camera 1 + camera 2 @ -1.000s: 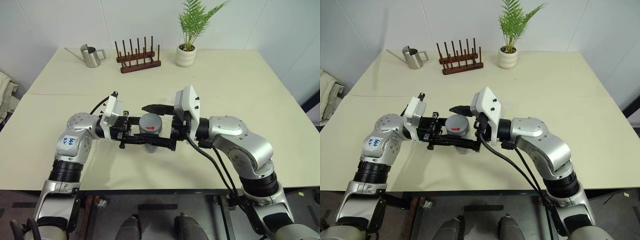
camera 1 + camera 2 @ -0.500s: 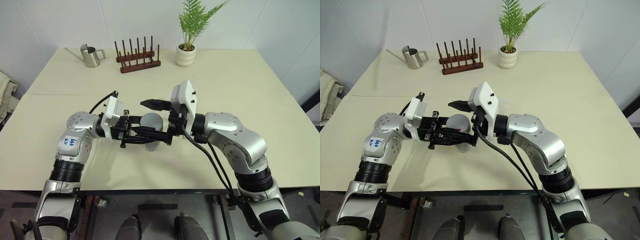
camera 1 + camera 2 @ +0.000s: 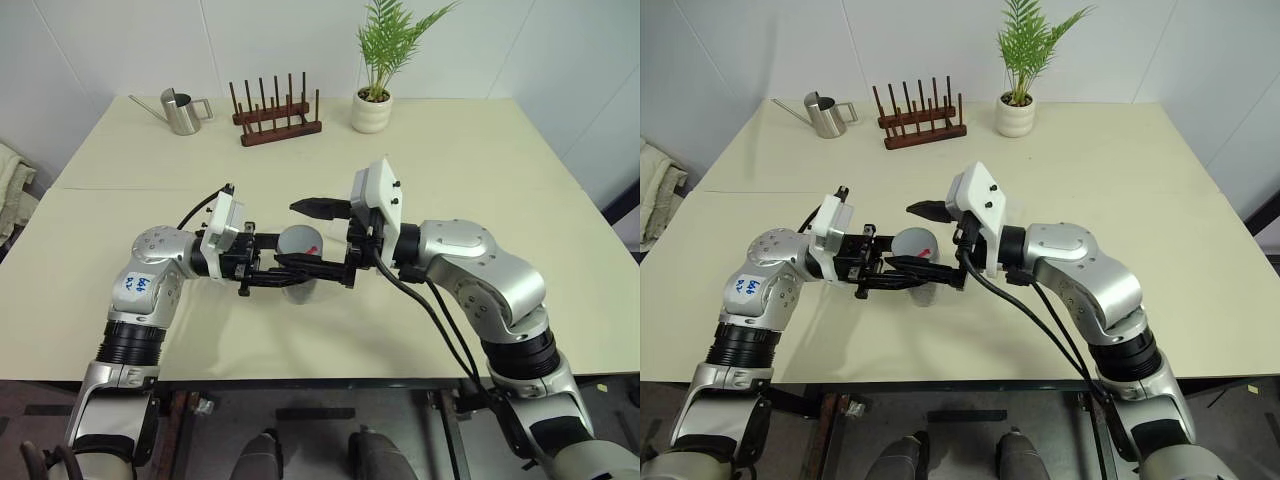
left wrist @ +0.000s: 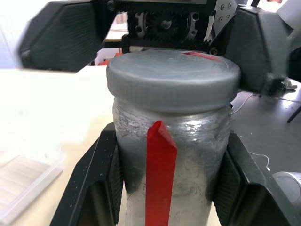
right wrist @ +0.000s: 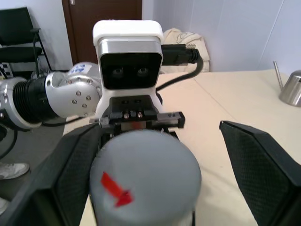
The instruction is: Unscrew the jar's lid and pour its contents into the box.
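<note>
Pinching jar (image 4: 169, 155), left end effector (image 3: 262, 272); right end effector (image 3: 322, 238) spread; cream table (image 3: 450, 150), white walls (image 3: 120, 40)

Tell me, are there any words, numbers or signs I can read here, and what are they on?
Blue handwriting on the white sticker on the left arm: too small to read.
Red arrow on the lid: a sign, no words.
Red stripe on the jar: no words.
</note>
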Action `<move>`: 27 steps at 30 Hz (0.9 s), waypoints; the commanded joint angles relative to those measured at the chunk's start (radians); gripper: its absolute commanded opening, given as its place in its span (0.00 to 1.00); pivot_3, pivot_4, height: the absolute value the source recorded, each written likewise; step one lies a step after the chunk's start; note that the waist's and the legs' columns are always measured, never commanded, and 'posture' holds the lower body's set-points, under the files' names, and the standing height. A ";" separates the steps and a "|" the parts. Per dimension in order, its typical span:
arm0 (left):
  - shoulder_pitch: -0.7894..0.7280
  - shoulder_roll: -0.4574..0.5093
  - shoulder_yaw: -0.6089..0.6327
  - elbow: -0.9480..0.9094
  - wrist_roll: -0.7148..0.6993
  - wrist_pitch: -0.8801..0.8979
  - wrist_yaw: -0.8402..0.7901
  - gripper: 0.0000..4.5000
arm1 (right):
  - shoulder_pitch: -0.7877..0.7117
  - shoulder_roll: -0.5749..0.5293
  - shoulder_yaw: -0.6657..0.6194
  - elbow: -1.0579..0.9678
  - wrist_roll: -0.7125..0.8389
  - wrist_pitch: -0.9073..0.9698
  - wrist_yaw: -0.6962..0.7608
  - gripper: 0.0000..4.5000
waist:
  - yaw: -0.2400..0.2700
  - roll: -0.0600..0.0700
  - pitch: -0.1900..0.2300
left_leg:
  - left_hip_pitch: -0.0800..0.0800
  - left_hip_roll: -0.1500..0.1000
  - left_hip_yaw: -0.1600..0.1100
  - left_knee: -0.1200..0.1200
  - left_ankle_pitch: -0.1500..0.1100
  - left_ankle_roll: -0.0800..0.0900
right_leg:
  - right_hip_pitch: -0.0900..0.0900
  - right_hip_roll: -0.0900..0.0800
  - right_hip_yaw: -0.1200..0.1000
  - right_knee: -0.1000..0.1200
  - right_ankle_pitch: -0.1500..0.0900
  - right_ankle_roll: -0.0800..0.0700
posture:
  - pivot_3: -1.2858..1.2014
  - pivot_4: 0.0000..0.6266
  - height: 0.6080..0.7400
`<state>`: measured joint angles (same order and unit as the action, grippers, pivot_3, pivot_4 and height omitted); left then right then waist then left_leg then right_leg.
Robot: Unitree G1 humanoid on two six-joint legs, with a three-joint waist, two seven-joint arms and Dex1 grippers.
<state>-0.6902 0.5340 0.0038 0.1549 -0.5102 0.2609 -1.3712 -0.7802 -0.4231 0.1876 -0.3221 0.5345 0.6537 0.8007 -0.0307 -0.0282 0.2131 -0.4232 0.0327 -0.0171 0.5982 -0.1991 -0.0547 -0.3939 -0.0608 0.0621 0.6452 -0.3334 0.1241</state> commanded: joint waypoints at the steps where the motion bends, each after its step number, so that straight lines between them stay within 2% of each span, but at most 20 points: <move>1: 0.012 0.023 0.042 -0.068 -0.057 -0.005 -0.034 0.44 | 0.016 -0.067 -0.099 0.017 -0.026 0.001 -0.028 0.94 | 0.000 0.000 0.000 | 0.000 0.000 0.000 0.000 0.000 0.000 | 0.000 0.000 0.000 0.000 0.000 0.000 | 0.52 0.24 1.00; 9: 0.004 0.032 0.062 -0.033 -0.036 -0.029 -0.031 0.44 | 0.056 -0.167 -0.147 -0.032 0.006 0.031 -0.027 0.94 | 0.003 0.000 0.000 | 0.000 0.000 0.000 0.001 0.000 0.000 | 0.000 -0.001 0.000 0.000 0.000 0.000 | 0.52 0.24 1.00; 17: -0.011 0.032 0.062 0.001 -0.027 -0.048 -0.038 0.44 | 0.087 -0.204 -0.183 -0.100 0.030 0.081 -0.038 0.94 | 0.001 0.000 0.000 | 0.000 0.000 0.000 0.000 0.000 0.000 | 0.000 0.000 0.000 0.000 0.000 0.000 | 0.52 0.24 1.00; 21: -0.024 0.022 0.058 0.015 -0.034 -0.046 -0.042 0.44 | 0.069 -0.176 -0.212 -0.111 0.055 0.100 -0.074 0.94 | 0.001 0.000 0.000 | 0.000 0.000 0.000 0.000 0.000 0.000 | 0.000 0.000 0.000 0.000 0.000 0.000 | 0.52 0.24 1.00; 27: -0.034 -0.008 0.051 0.028 -0.047 -0.033 -0.065 0.44 | 0.010 -0.063 -0.209 -0.122 0.142 0.129 -0.123 0.94 | -0.001 0.000 0.000 | 0.000 0.000 0.000 0.000 0.000 0.000 | 0.000 0.000 0.000 0.001 0.000 0.000 | 0.52 0.24 1.00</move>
<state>-0.6984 0.5238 0.0458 0.1853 -0.5264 0.2286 -1.4239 -0.7483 -0.4999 -0.0056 -0.3980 0.6391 0.7783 0.6930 -0.0317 -0.0281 0.2132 -0.4232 0.0333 -0.0171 0.5984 -0.1990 -0.0547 -0.3940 -0.0602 0.0622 0.6458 -0.3334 0.1240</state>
